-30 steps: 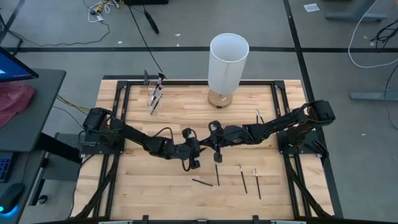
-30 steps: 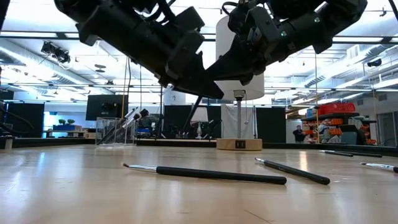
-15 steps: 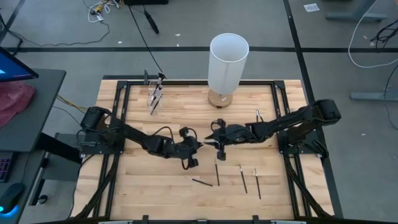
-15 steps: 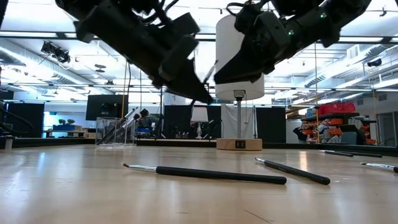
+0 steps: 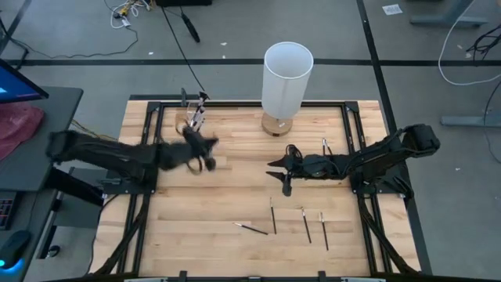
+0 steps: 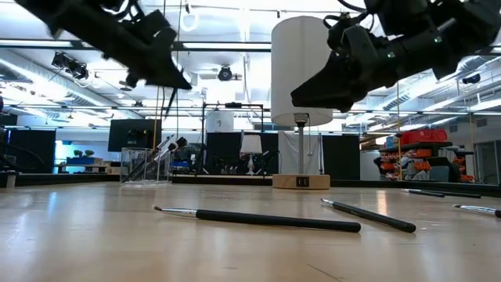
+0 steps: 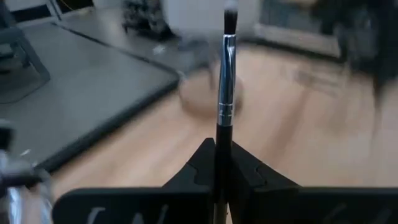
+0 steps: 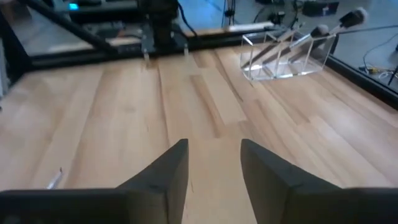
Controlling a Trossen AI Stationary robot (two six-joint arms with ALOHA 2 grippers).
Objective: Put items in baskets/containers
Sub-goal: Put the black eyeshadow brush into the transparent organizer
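Left gripper [image 5: 205, 150]: fingers [image 7: 245, 177] pressed together on a thin dark-handled brush with a silver ferrule and dark tuft [image 7: 225, 93]; the brush stands up out of the closed fingers, tuft end away from the wrist. In the high view this gripper sits at about 10 o'clock on the pale wooden slatted table [image 5: 235, 200], just beside the small clear colourless plastic cup [image 5: 194, 119], which stands at about 11 o'clock near the table's far edge. The cup holds several dark brushes leaning out of its rim; count cannot be told.

Right gripper [image 5: 282, 168]: fingers [image 8: 168, 171] apart with a clear gap, nothing between them. Bare wood shows through the gap in the right wrist view. It hangs above the table a little to the 3 o'clock side of centre, pointing toward 9 o'clock, well apart from the left gripper.

Loose brushes on the table, 5 to 6 o'clock region: one short dark brush [image 5: 252, 228] lying aslant, one dark brush [image 5: 273, 215] beside it, two more [image 5: 305, 224] and [image 5: 323, 229] with pale ends. Another brush [image 5: 326, 146] lies at about 2 o'clock.

White cylindrical lamp on a round wooden base [image 5: 286, 78] stands at 12 o'clock
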